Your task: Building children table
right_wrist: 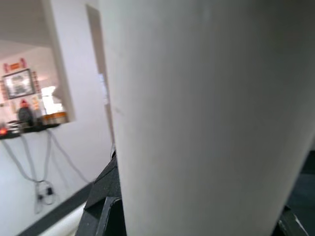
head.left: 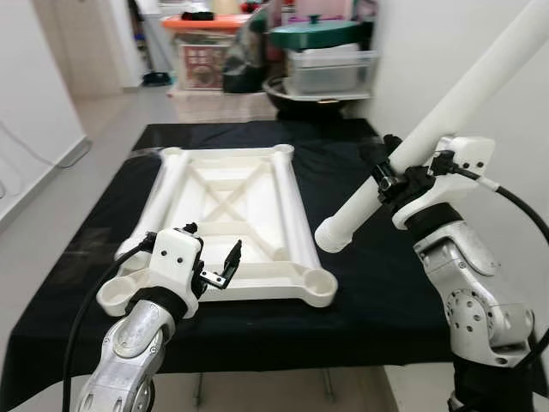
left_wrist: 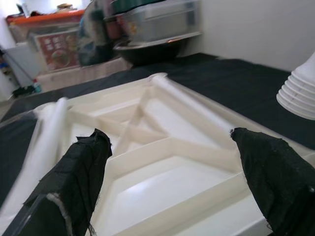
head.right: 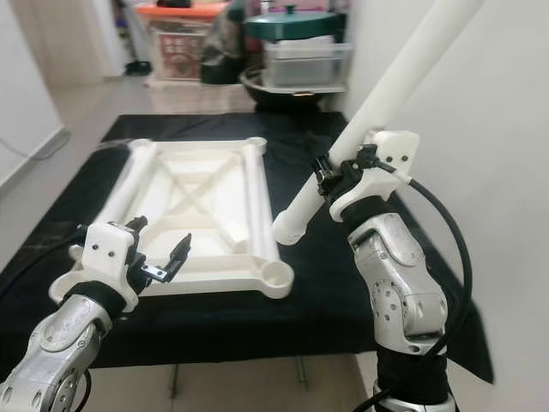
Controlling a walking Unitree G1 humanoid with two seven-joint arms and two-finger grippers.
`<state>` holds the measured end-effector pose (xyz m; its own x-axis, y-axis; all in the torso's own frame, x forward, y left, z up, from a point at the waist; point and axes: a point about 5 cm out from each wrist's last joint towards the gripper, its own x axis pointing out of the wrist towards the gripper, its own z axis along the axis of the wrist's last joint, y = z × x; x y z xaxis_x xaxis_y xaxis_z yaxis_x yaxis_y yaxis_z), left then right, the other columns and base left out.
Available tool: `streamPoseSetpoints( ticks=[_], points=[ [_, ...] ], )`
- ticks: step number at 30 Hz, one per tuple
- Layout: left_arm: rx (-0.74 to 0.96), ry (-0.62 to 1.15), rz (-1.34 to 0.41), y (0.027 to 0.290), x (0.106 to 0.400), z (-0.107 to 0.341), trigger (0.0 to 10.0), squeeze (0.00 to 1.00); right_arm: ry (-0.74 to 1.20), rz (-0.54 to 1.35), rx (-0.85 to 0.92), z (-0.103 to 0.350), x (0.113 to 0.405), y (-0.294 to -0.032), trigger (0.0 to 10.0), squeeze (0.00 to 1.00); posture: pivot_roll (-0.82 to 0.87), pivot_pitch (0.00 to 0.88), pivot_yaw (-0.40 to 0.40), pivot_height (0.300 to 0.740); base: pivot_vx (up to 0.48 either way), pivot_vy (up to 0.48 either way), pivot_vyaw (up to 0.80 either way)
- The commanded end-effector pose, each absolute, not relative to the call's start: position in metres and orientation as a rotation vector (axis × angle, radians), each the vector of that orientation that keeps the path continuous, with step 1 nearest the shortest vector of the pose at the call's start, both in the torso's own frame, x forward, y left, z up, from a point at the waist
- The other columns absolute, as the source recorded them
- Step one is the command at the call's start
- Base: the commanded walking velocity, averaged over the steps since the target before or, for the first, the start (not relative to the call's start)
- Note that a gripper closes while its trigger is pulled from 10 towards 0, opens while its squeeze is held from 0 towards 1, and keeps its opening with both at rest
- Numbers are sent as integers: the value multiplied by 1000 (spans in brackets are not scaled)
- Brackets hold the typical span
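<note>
A white plastic tabletop lies upside down on the black cloth, ribs and corner sockets facing up. My right gripper is shut on a long white table leg, held slanted above the cloth to the right of the tabletop, its threaded lower end pointing down toward the near right corner socket. The leg fills the right wrist view. My left gripper hovers open over the tabletop's near left part, its black fingertips spread wide above the ribs.
The black-covered table drops off at its near edge. A white wall stands close on the right. Beyond the table sit storage boxes, a dark basin and a green lid. Tiled floor lies to the left.
</note>
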<state>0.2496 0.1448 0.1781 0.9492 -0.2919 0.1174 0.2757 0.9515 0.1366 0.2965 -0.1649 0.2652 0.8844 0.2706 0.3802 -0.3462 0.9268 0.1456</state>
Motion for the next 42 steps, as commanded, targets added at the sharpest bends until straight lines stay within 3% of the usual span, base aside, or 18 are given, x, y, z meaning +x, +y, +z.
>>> streamPoseSetpoints(
  ticks=[1,13,28,33,36,42],
  points=[
    [129,-129,-291,147,253,177,10000,0,-365,335,226,265,297,-161,10000,0,20,0,-38,740,0,480,0],
    [130,-151,-281,147,254,179,10000,0,-352,324,162,264,303,-161,10000,0,22,0,-44,740,0,104,-98],
    [129,-148,-280,147,254,177,10000,0,-343,197,-15,276,318,-213,10000,0,17,0,-52,740,0,0,-451],
    [127,-148,-281,146,256,176,10000,0,-269,293,-106,269,321,-220,10000,0,17,0,-55,740,0,0,0],
    [128,-149,-285,145,255,176,10000,0,-195,420,-274,263,323,-225,10000,0,19,0,-58,740,0,0,0],
    [132,-147,-286,147,255,175,10000,0,-170,527,-271,270,324,-224,10000,0,20,0,-61,740,0,0,0]
  ],
)
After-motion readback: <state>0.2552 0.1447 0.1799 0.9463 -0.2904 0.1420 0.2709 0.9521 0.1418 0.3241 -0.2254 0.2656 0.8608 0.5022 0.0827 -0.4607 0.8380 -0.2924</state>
